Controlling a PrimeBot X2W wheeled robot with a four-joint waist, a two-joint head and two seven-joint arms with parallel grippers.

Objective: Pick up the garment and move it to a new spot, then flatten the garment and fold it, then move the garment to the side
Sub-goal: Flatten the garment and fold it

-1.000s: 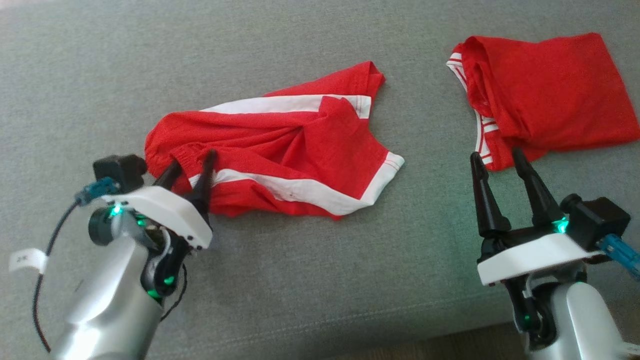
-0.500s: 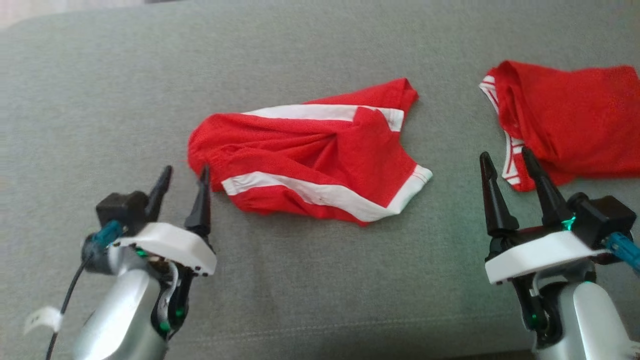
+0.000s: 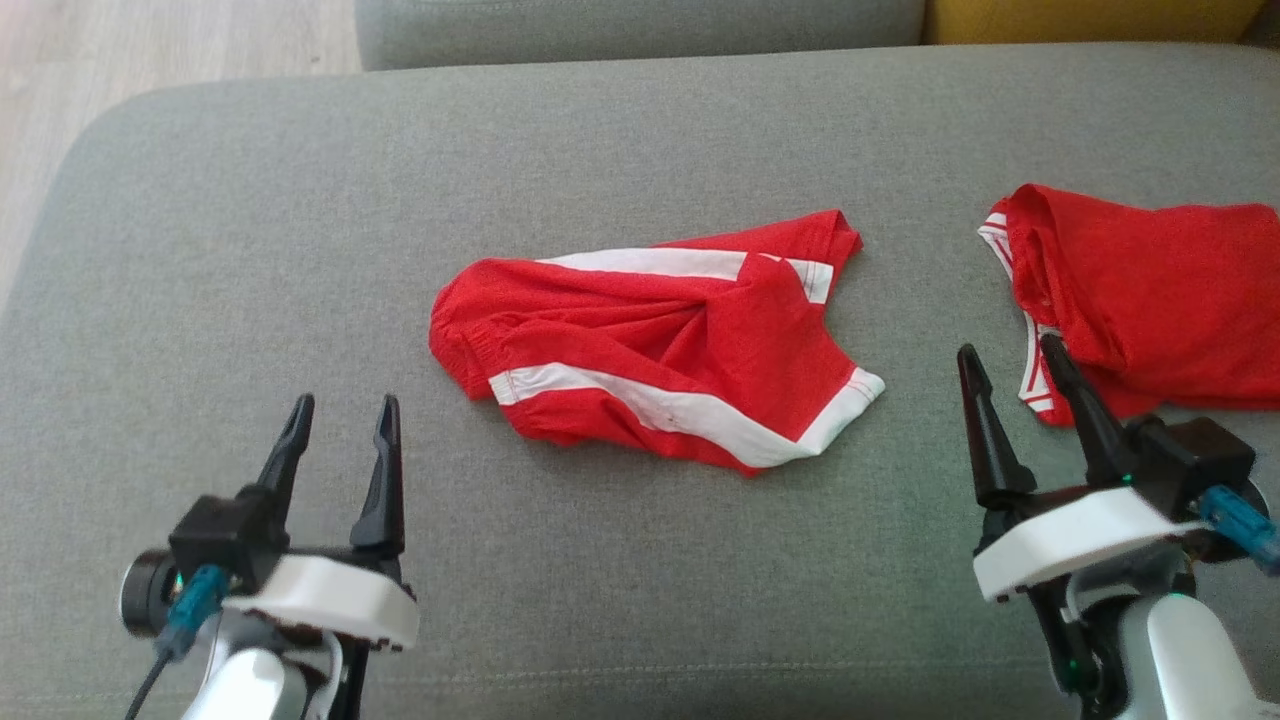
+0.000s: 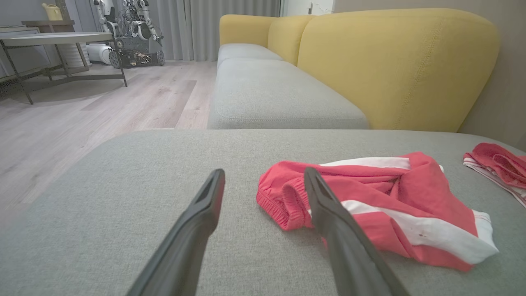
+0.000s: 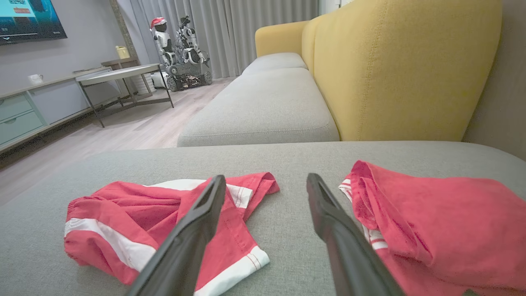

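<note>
The garment [image 3: 650, 350] is a pair of red shorts with white side stripes. It lies crumpled in the middle of the grey sofa cushion [image 3: 200, 250]. In the left wrist view the garment [image 4: 390, 205] has its elastic waistband turned toward my fingers. My left gripper [image 3: 345, 402] is open and empty, off the cloth, to the front left of the waistband; in its own view the left gripper [image 4: 264, 172] has its right finger overlapping the waistband. My right gripper [image 3: 1006, 346] is open and empty, between the shorts [image 5: 123, 218] and a second red garment [image 3: 1150, 300].
The second red garment [image 5: 431, 213], with thin white trim, lies at the cushion's right end. Wooden floor [image 3: 60, 60] begins past the cushion's left edge. A yellow backrest [image 4: 390, 61] and another grey seat [image 4: 267, 94] lie beyond. A table [image 5: 119, 76] and a parked robot stand across the room.
My left gripper has risen away from the waistband and pulled back to the front left, fingers spread. The head camera has tilted up, so the picture has shifted. The right gripper stays open.
</note>
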